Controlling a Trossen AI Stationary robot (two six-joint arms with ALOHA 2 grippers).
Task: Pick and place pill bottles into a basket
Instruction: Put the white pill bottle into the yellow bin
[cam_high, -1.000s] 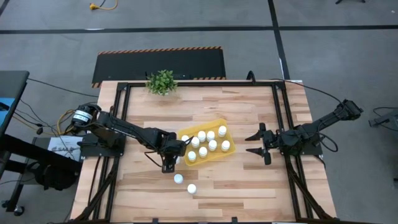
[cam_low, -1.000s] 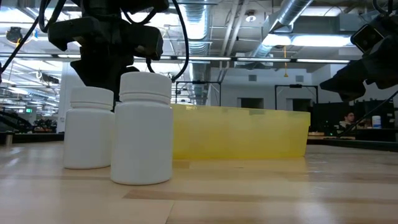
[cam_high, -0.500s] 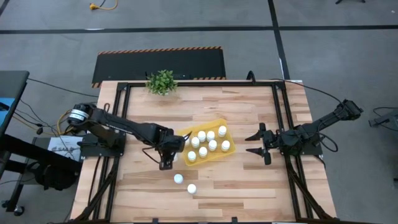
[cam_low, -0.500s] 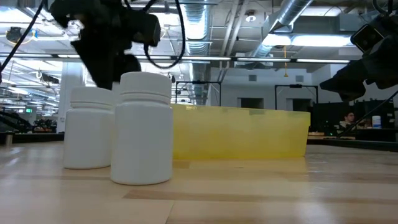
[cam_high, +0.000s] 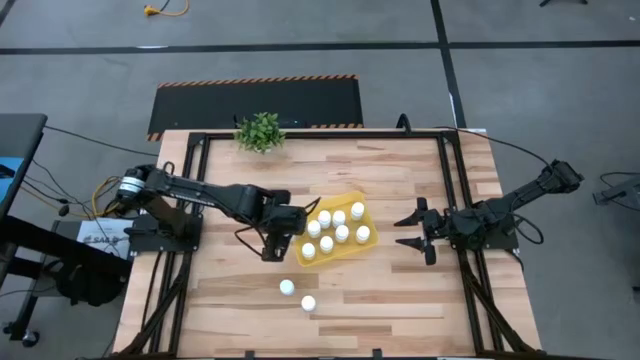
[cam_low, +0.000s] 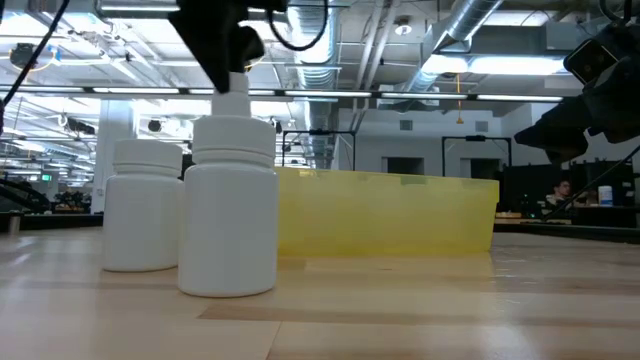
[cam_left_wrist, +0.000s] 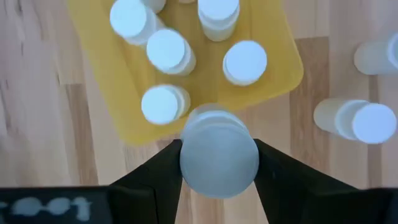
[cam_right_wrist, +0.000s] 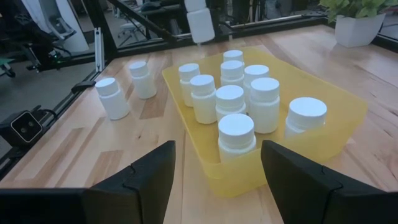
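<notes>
Looking down, you see a pale wooden table (cam_high: 400, 300) framed by black rails, standing on grey floor with a striped-edged black mat (cam_high: 255, 103) beyond its far edge and a small green potted plant (cam_high: 260, 131) at the far side of the tabletop. Near the table's middle sits the yellow basket (cam_high: 352, 246), set at an angle, with eight white pill bottles standing upright inside it. Your left gripper (cam_high: 277, 243) hangs by the basket's left side, its two fingers (cam_left_wrist: 152, 177) clamped on either side of one white pill bottle (cam_left_wrist: 218, 154), which is lifted off the wood. Two loose bottles (cam_high: 297, 294) stand side by side on bare wood nearer the front edge, apart from the basket and from each other by a small gap. Your right gripper (cam_high: 409, 231) waits to the right of the basket, fingers spread wide and holding nothing, with open tabletop between it and the basket wall. From table height, the two loose bottles stand close in front of the basket, and behind them you see a bright workshop room with ceiling ducts and lights.
</notes>
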